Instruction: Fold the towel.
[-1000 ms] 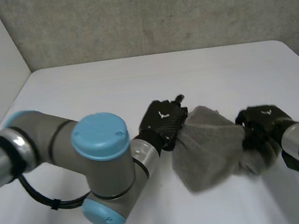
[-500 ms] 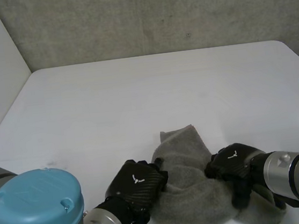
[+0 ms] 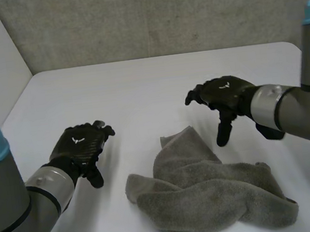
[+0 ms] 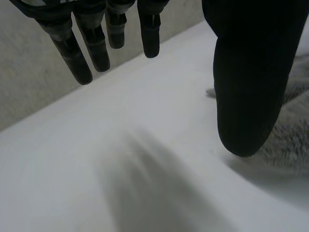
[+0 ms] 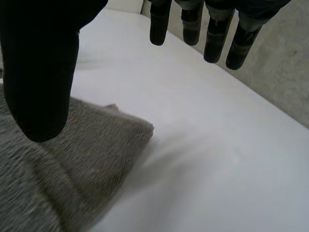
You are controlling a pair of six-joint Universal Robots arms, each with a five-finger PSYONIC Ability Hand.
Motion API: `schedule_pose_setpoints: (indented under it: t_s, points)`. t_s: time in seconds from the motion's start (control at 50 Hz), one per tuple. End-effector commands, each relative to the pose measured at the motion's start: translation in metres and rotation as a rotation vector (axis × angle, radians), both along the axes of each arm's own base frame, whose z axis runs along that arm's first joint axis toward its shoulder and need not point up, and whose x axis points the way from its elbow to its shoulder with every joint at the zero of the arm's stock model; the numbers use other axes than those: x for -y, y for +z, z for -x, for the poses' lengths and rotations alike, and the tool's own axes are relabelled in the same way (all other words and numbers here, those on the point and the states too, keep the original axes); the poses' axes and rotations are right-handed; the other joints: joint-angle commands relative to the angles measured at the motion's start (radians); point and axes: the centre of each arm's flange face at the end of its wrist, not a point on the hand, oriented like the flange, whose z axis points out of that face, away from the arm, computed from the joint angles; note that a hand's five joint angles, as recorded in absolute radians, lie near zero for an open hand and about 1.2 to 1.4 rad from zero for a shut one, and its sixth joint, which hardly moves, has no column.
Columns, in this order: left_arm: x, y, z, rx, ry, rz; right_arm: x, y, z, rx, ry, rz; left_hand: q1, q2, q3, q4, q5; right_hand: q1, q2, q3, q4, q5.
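Observation:
A grey towel (image 3: pixel 208 191) lies crumpled in a loose heap on the white table (image 3: pixel 141 89), near its front edge. My left hand (image 3: pixel 81 148) hovers to the towel's left, clear of it, fingers (image 4: pixel 79 55) straight and nothing in them. My right hand (image 3: pixel 222 98) hangs above the towel's far corner, open and empty too. In the right wrist view the towel (image 5: pixel 72 164) lies below the thumb (image 5: pixel 41 72), with its corner poking out onto the table. In the left wrist view a bit of towel (image 4: pixel 292 140) shows beside the thumb (image 4: pixel 251 72).
A grey wall (image 3: pixel 160 17) stands behind the table's far edge. My left arm (image 3: pixel 8 205) and right arm (image 3: pixel 305 110) come in at the front corners.
Both hands have let go of the towel, opened and lifted apart, left hand to the left, right hand up and back. The towel has dropped into a heap.

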Motion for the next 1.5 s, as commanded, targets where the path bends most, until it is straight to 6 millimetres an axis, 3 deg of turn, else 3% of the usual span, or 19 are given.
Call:
schedule_pose_setpoints:
  t_s: [0.02, 0.38, 0.56, 0.66, 0.74, 0.82, 0.94, 1.02, 1.04, 1.08, 1.14, 1.22, 1.32, 1.36, 1.38, 1.4, 1.42, 1.46, 1.5]
  points:
    - [-0.006, -0.019, 0.004, -0.027, -0.025, -0.101, 0.021, -0.015, -0.02, 0.012, 0.061, -0.001, 0.048, 0.185, 0.049, 0.05, 0.05, 0.125, 0.157, 0.158, 0.162, 0.125]
    - [-0.024, -0.042, 0.022, -0.121, -0.061, -0.252, 0.019, -0.089, -0.053, -0.119, 0.283, -0.015, 0.124, 0.261, 0.125, 0.126, 0.127, 0.136, 0.169, 0.169, 0.174, 0.137]
    - [-0.03, -0.061, 0.027, -0.077, -0.082, -0.303, 0.023, -0.101, -0.057, -0.124, 0.292, 0.016, 0.186, 0.323, 0.187, 0.188, 0.188, 0.283, 0.316, 0.316, 0.32, 0.283]
    - [-0.024, -0.062, 0.031, -0.086, -0.085, -0.28, 0.028, -0.101, -0.059, -0.109, 0.284, 0.063, 0.491, 0.628, 0.492, 0.494, 0.494, 0.568, 0.601, 0.601, 0.605, 0.568]
    - [-0.014, -0.054, 0.036, -0.117, -0.083, -0.221, 0.031, -0.101, -0.059, -0.104, 0.274, 0.091, 0.974, 1.111, 0.975, 0.977, 0.977, 1.138, 1.171, 1.171, 1.175, 1.138]
    - [0.006, -0.033, 0.041, -0.159, -0.04, -0.091, 0.032, -0.096, -0.06, -0.094, 0.27, 0.108, 1.087, 1.224, 1.088, 1.089, 1.089, 1.148, 1.181, 1.181, 1.185, 1.148]
    - [0.031, 0.008, 0.054, -0.2, -0.039, 0.087, 0.053, -0.058, -0.066, -0.003, 0.194, 0.258, 1.087, 1.224, 1.088, 1.089, 1.089, 1.148, 1.181, 1.181, 1.185, 1.148]
    - [0.054, 0.062, 0.065, -0.217, -0.054, 0.293, 0.074, 0.012, -0.062, 0.168, 0.048, 0.47, 1.087, 1.224, 1.088, 1.089, 1.089, 1.148, 1.181, 1.181, 1.185, 1.148]
    - [0.059, 0.082, 0.066, -0.236, -0.046, 0.365, 0.075, 0.013, -0.062, 0.169, 0.047, 0.47, 1.087, 1.224, 1.088, 1.089, 1.089, 1.148, 1.181, 1.181, 1.185, 1.148]
    - [0.062, 0.104, 0.066, -0.269, -0.03, 0.437, 0.07, 0.07, -0.056, 0.331, -0.003, 0.621, 1.087, 1.224, 1.088, 1.089, 1.089, 1.148, 1.181, 1.181, 1.185, 1.148]
    - [0.062, 0.137, 0.061, -0.328, 0.01, 0.544, 0.056, 0.103, -0.045, 0.442, -0.005, 0.708, 1.087, 1.224, 1.088, 1.089, 1.089, 1.148, 1.181, 1.181, 1.185, 1.148]
    - [0.054, 0.146, 0.057, -0.339, 0.014, 0.573, 0.039, 0.115, -0.038, 0.473, 0.022, 0.738, 1.087, 1.224, 1.088, 1.089, 1.089, 1.148, 1.181, 1.181, 1.185, 1.148]
    - [0.036, 0.125, 0.051, -0.298, -0.002, 0.51, 0.017, 0.074, -0.035, 0.381, 0.086, 0.549, 1.087, 1.224, 1.088, 1.089, 1.089, 1.148, 1.181, 1.181, 1.185, 1.148]
    - [0.025, 0.087, 0.044, -0.232, -0.009, 0.413, 0.001, 0.033, -0.03, 0.26, 0.097, 0.37, 1.087, 1.224, 1.088, 1.089, 1.089, 1.148, 1.181, 1.181, 1.185, 1.148]
    - [0.025, 0.087, 0.044, -0.232, -0.009, 0.412, 0.001, 0.033, -0.03, 0.259, 0.097, 0.37, 1.087, 1.224, 1.088, 1.089, 1.089, 1.148, 1.181, 1.181, 1.185, 1.148]
    - [0.018, 0.065, 0.041, -0.184, -0.016, 0.357, -0.005, 0.008, -0.028, 0.178, 0.107, 0.291, 1.087, 1.224, 1.088, 1.089, 1.089, 1.148, 1.181, 1.181, 1.185, 1.148]
    - [0.011, 0.044, 0.037, -0.131, -0.023, 0.311, -0.005, 0.008, -0.027, 0.177, 0.107, 0.29, 1.087, 1.224, 1.088, 1.089, 1.089, 1.148, 1.181, 1.181, 1.185, 1.148]
    - [0.004, 0.02, 0.033, -0.068, -0.033, 0.26, -0.021, -0.038, -0.022, 0.011, 0.145, 0.159, 1.087, 1.224, 1.088, 1.089, 1.089, 1.148, 1.181, 1.181, 1.185, 1.148]
    - [-0.001, -0.002, 0.03, -0.001, -0.045, 0.209, -0.027, -0.056, -0.016, -0.052, 0.16, 0.1, 1.087, 1.224, 1.088, 1.089, 1.089, 1.148, 1.181, 1.181, 1.185, 1.148]
